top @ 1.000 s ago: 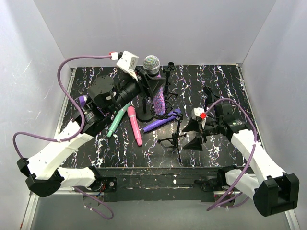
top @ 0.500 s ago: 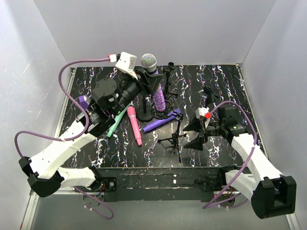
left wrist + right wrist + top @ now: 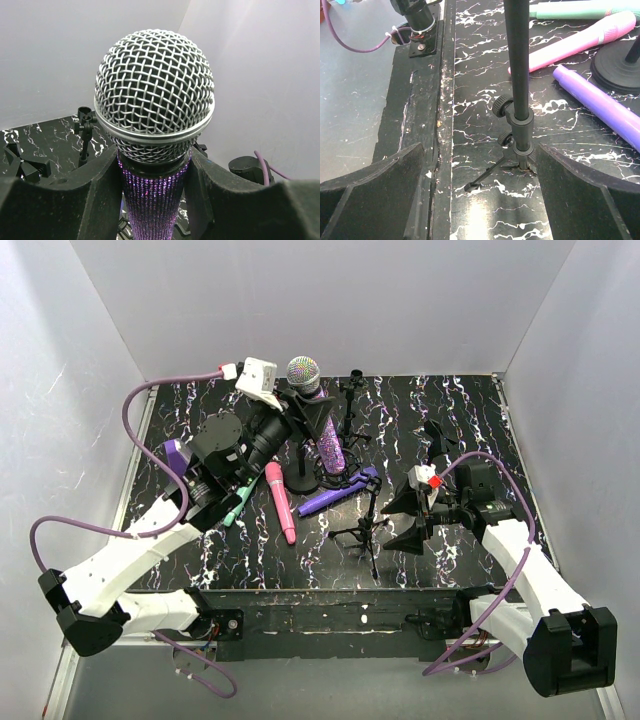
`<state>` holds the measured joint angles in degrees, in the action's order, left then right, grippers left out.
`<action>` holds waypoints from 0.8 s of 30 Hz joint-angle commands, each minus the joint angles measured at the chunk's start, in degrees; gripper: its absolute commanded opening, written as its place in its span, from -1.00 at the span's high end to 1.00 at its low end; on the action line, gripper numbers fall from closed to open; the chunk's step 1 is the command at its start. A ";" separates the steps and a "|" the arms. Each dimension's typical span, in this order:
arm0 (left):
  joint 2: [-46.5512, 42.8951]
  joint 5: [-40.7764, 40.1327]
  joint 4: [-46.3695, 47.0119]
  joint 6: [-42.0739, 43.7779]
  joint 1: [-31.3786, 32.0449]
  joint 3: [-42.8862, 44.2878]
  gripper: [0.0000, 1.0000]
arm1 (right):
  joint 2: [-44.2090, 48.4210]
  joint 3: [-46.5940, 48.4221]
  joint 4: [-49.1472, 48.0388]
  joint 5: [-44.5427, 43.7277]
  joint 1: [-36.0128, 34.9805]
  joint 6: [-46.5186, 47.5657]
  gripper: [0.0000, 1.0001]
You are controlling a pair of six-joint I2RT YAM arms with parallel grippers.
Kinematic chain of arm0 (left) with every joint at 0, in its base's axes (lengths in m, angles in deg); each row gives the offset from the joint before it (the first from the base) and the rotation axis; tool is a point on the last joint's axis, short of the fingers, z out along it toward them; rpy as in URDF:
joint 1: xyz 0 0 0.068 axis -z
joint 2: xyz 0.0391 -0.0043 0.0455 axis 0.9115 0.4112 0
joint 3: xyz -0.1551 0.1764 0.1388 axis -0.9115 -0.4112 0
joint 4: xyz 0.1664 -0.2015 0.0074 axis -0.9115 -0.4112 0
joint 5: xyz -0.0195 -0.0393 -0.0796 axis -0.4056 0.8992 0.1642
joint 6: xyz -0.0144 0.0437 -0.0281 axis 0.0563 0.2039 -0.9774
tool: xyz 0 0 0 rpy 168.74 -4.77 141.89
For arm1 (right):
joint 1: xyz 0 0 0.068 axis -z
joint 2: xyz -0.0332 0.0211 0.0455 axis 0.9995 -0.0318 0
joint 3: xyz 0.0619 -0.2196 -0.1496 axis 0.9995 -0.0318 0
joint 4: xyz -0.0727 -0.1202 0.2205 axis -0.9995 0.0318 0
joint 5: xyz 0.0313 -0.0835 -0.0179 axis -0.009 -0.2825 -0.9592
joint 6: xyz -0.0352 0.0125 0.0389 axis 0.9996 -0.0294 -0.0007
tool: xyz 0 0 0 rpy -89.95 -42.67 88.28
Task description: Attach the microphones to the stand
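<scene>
My left gripper [image 3: 312, 418] is shut on the glittery purple microphone [image 3: 329, 450], just under its silver mesh head [image 3: 154, 92]. The microphone stands nearly upright, its lower end over a round-base stand [image 3: 306, 481]. On the table lie a mint microphone [image 3: 238, 503], partly under my left arm, a pink microphone [image 3: 281, 503] and a plain purple microphone [image 3: 338, 492]. My right gripper [image 3: 412, 516] is open and low beside a black tripod stand [image 3: 368, 527]. In the right wrist view that tripod stand's pole [image 3: 518, 75] rises between the fingers, nearer the right one.
A third small black stand with a clip [image 3: 350, 392] is at the back, also the clip stand [image 3: 85, 125] in the left wrist view. A purple object [image 3: 172, 451] shows behind my left arm. White walls enclose the table on three sides.
My left gripper has carried the glittery microphone slightly left and lower, toward the round-base stand. The right gripper's jaws have opened a little wider; that arm has barely shifted.
</scene>
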<state>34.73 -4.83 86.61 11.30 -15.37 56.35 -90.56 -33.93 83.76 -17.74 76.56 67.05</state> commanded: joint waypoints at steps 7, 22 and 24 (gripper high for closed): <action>-1.68 1.52 3.13 4.45 -0.25 -4.53 1.00 | 0.77 -0.45 -1.37 2.15 0.28 -0.19 -0.97; -0.01 12.24 -4.34 3.23 -0.25 -3.21 1.00 | 0.15 -0.54 -1.37 2.59 0.19 -0.19 -0.97; 0.43 12.34 -6.35 1.73 -0.25 -2.60 1.00 | 0.15 -0.54 -1.37 2.68 0.28 -0.19 -0.97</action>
<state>33.95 2.97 90.45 14.79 -15.83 53.40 -90.58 -34.15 83.67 -17.15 76.56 67.05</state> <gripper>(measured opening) 0.423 0.983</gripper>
